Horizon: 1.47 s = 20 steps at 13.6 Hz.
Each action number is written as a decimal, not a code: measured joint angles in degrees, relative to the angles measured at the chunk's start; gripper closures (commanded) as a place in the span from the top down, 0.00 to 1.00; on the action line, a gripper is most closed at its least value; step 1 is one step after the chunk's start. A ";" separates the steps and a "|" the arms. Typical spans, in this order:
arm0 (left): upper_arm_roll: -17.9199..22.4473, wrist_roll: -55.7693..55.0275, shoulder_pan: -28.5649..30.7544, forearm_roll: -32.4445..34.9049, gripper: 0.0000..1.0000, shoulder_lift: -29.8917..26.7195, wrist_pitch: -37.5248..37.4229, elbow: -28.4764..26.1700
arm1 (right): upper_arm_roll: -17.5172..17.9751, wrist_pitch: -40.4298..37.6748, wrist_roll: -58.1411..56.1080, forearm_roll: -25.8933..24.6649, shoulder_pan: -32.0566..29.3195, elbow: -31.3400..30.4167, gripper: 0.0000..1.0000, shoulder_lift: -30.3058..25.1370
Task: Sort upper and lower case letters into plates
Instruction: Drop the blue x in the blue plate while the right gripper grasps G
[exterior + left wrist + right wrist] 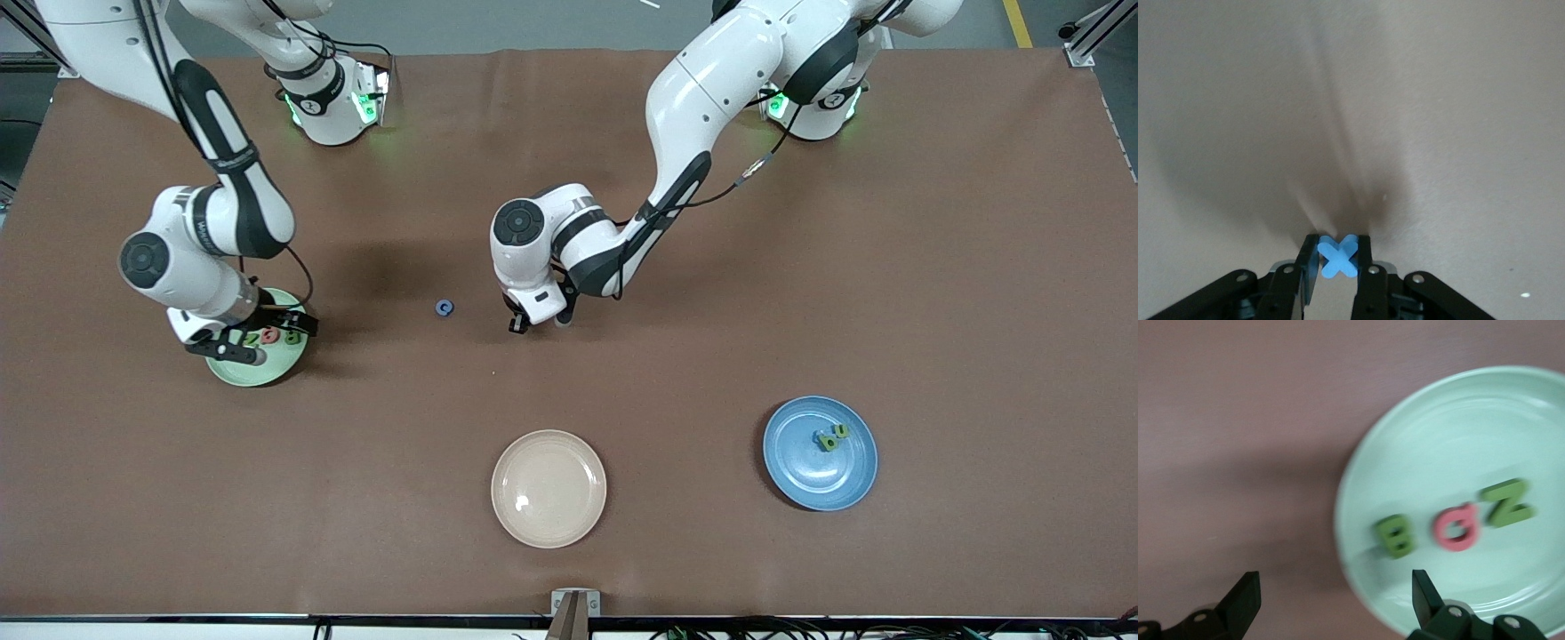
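Mint plate (1418, 440) holds B, Q, Z beneath my spread right gripper (1331, 603); my left gripper (1336, 260) pinches blue x (1337, 255), C (444, 308) near that plate remains.

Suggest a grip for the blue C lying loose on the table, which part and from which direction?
Come straight down from above on the blue C: it lies flat on the brown table, apart from everything else. Probably close the fingers across its outer edges, one on the curved back and one at the open side, since flat pieces offer only thin edges.
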 measured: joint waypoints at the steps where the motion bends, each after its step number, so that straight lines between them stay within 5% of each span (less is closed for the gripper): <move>1: 1.11 2.14 0.26 0.04 0.00 -0.25 -0.43 0.28 | 0.16 0.01 4.57 0.00 3.17 0.01 1.00 0.00; 7: 4.20 24.48 11.25 0.05 0.00 -6.33 -8.34 0.94 | 0.62 1.20 26.18 0.05 20.26 1.42 1.00 0.53; 17: 4.18 62.22 35.18 0.05 0.06 -7.60 -8.83 -0.30 | 0.61 10.79 28.36 2.07 25.15 3.14 0.99 9.55; 18: 4.18 65.08 36.91 0.05 0.24 -7.52 -8.83 -0.75 | 0.59 10.45 28.50 2.43 25.63 3.29 0.99 9.55; 20: 4.12 69.68 39.74 0.05 1.00 -7.30 -8.81 -1.49 | 0.57 8.65 28.75 2.49 25.87 3.54 0.99 9.54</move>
